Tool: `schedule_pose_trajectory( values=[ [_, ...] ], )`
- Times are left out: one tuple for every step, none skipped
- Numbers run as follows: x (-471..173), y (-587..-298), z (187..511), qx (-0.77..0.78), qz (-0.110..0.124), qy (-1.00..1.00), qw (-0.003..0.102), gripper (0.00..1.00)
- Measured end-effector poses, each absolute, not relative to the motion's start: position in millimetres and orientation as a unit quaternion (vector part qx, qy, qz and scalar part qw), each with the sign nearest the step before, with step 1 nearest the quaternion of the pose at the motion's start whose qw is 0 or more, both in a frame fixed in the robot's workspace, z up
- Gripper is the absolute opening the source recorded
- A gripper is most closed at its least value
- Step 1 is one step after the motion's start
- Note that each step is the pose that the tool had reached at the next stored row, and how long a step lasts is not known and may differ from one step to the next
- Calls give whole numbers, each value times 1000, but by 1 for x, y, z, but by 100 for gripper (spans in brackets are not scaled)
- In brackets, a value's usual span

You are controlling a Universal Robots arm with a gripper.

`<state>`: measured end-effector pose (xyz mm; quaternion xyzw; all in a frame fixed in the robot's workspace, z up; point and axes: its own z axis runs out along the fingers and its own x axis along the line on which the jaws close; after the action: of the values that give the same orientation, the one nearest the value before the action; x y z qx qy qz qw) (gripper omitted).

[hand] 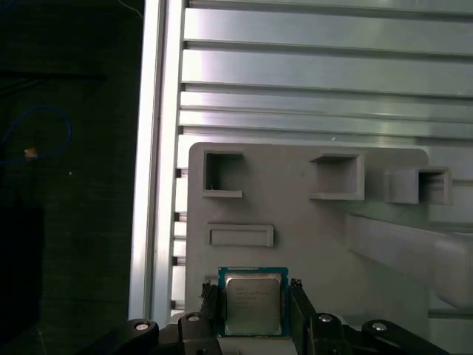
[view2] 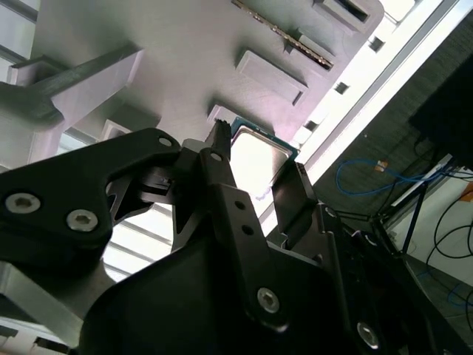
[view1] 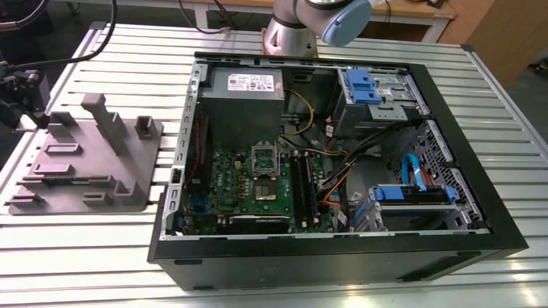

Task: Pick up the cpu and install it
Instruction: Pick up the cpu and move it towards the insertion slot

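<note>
I have the tool (hand: 253, 288) down over the grey fixture plate (hand: 310, 237), with its two black fingers (hand: 211, 303) set on opposite sides of the cpu (hand: 253, 305). In both wrist views the fingers are drawn in close against the chip's two edges. I see no gap on either side, so I read it as gripped. The tool is closed only as far as the chip's width allows. I cannot tell whether the cpu rests on the plate or is raised a little off it.

The chip lies flat with its silvery top up and a thin green border showing round it. It sits at the plate's edge, on the side nearest the tool. In the second wrist view the cpu (view2: 262, 151) shows bright between the fingertips of the tool (view2: 256, 157), with the plate's raised blocks beyond it.

Farther along the plate in the first wrist view are a low rectangular pad (hand: 240, 235) and a row of three square pockets (hand: 336, 176). The slatted metal worktop (hand: 310, 74) lies past them.

In the exterior view the fixture plate (view1: 94, 183) lies on the worktop (view1: 86, 256) at the exterior view's left. The open computer case (view1: 342, 260) stands just beside it on the right. The green motherboard (view1: 231, 186) lies flat inside the case. The arm's base (view1: 291, 35) stands at the far side.
</note>
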<state>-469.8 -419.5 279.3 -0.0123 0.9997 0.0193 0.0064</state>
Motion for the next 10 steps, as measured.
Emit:
schedule_pose_trajectory(
  values=[
    [-470,-420,279,-12,19,1000,7,47],
    [-470,-420,279,-12,19,1000,7,47],
    [-470,-420,279,-12,19,1000,7,47],
    [-470,-420,280,-12,19,1000,7,47],
    [-470,-420,280,-12,19,1000,6,47],
    [-470,-420,280,-12,19,1000,6,47],
    [-469,-420,280,-12,19,1000,6,47],
    [-467,-420,280,-12,19,1000,6,47],
    [-466,-420,280,-12,19,1000,5,47],
    [-464,-420,280,-12,19,1000,4,47]
  ],
)
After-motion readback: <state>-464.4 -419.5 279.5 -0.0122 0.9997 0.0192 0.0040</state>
